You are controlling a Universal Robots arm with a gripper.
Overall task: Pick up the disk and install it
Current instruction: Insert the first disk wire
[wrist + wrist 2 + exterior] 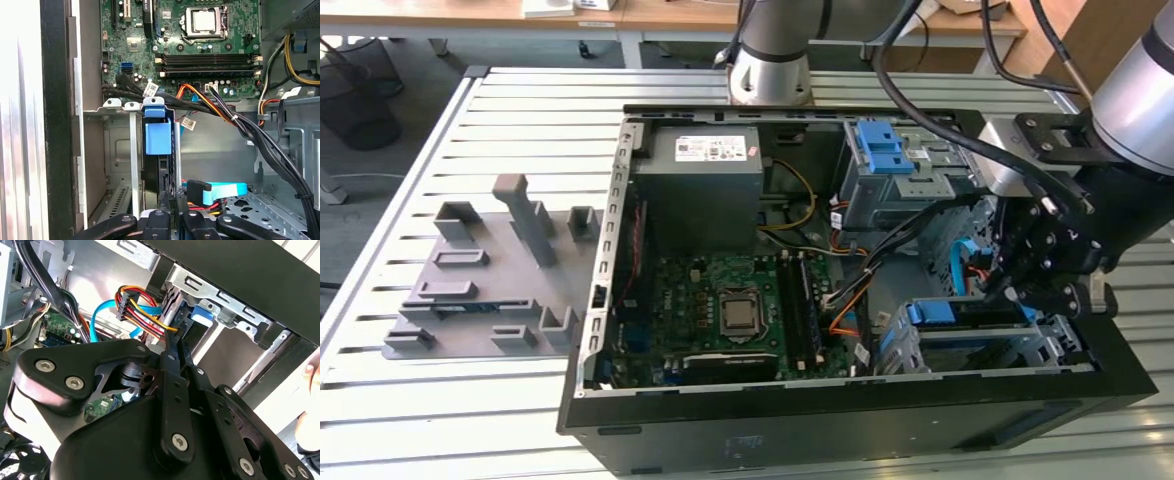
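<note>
you're looking at an open computer case (854,425) lying on a slatted metal table (454,420), with the arm's gripper (1037,283) reaching down into the corner of the case at the exterior view's right, just above the drive cage (1047,350). the disk (970,313) sits on edge in that metal cage, its blue rail and tab showing at the top. in the first wrist view you see the disk (159,155) as a dark slab with a blue tab on it, standing in the cage between grey metal walls, directly ahead of the gripper (172,200). its black fingers (177,212) run close together toward the disk's near edge, but you cannot tell whether the jaws are clamped on it or only resting against it, since the contact is hidden behind the linkage. in the second wrist view the gripper (175,340) narrows to a thin tip beside a bundle of red, yellow and orange wires (137,307) and a light blue cable (100,320).

the green circuit board (727,310) lies on the case floor in the middle. a grey power supply box (700,185) sits at the far side, a blue latch piece (881,150) farther toward the exterior view's right. a grey plastic fixture (487,275) rests on the table outside the case, at the exterior view's left.
</note>
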